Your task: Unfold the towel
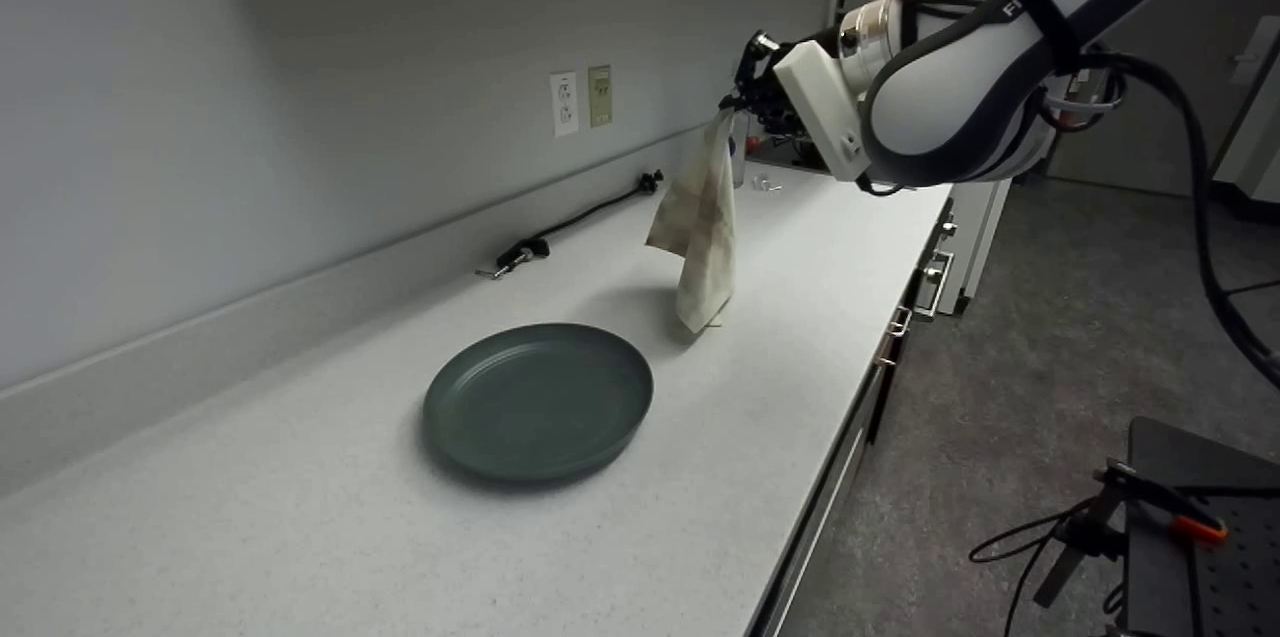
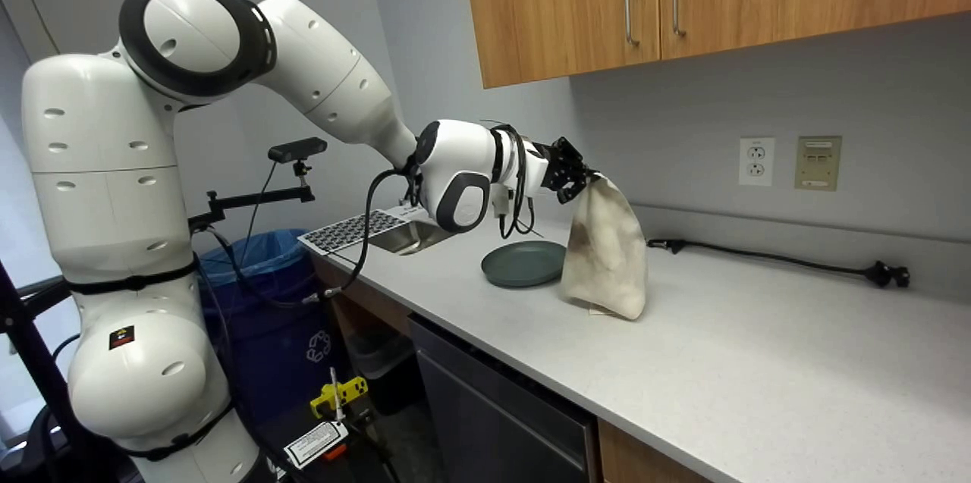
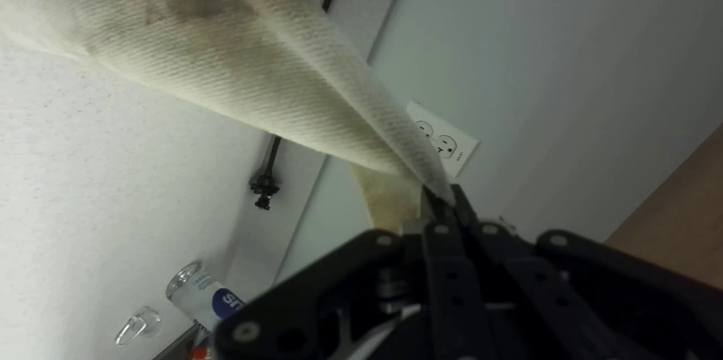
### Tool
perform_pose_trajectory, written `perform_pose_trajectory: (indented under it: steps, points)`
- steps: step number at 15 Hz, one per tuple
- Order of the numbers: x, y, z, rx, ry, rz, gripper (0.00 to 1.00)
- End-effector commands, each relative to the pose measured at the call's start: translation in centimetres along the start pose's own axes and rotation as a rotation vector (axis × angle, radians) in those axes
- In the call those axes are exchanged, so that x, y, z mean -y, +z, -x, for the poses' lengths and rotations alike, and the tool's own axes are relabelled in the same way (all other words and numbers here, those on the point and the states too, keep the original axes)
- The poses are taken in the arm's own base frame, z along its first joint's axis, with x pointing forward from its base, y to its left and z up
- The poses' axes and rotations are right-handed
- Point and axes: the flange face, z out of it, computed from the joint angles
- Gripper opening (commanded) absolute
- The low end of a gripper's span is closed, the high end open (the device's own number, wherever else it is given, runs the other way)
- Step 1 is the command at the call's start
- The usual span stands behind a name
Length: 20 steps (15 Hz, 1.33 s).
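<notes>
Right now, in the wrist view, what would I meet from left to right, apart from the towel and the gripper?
Small clear object, blue-labelled bottle, black cord, white outlet, wooden cabinet.

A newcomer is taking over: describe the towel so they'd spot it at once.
Find the white counter, then the black gripper on the robot arm above it. Hanging from that gripper is the towel, beige with brownish smudges. It is draped cloth, unlike the round, dark green plate lying on the counter.
</notes>
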Motion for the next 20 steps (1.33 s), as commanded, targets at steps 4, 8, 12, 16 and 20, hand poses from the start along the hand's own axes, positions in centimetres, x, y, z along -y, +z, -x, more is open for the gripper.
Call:
perform_pose_trajectory:
  steps: [4,8,12,16,20]
  points:
    - [-5.4,-1.1,-2.3,0.023,0.066,0.255,0.00]
    - [-11.8,-1.8,-3.1,-0.010,0.117,0.433,0.00]
    - [-16.7,-3.4,-1.2,0.000,0.144,0.580,0.00]
    - [-19.7,-5.2,1.7,0.023,0.141,0.682,0.00]
    - [-21.5,-7.2,4.1,0.043,0.123,0.773,0.00]
